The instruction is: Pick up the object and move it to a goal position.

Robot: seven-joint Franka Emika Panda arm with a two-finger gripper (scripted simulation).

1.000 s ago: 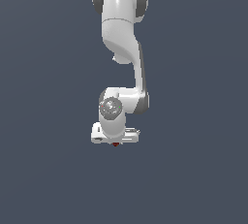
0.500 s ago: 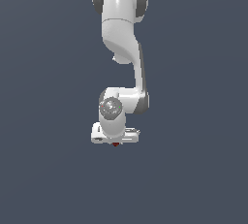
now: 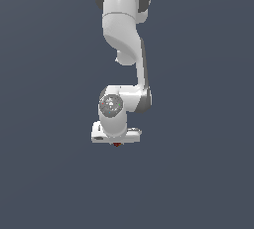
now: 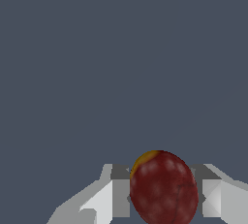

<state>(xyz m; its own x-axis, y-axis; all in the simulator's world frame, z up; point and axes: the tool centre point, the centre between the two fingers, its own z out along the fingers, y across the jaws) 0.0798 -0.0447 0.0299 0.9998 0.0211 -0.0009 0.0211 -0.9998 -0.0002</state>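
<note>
— Why does the arm (image 3: 124, 49) hang folded straight down like that?

— I'd guess so the wrist points downward and the gripper (image 3: 117, 143) can carry its load beneath it. Its fingers (image 4: 109, 196) pinch the object (image 4: 163, 188) from either side.

— And the object itself?

— Just under the gripper, between the fingers: a small dark red egg-shaped lump, mottled, with a yellow patch at one end.

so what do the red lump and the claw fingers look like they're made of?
Red lump: dark red mottled skin with a yellow-orange patch at one end and a matte finish, like a plum or similar fruit; as a simulator render, the real material is open. Claw fingers: flat white and grey faceted faces, no gloss, reading as painted metal or hard plastic.
</note>
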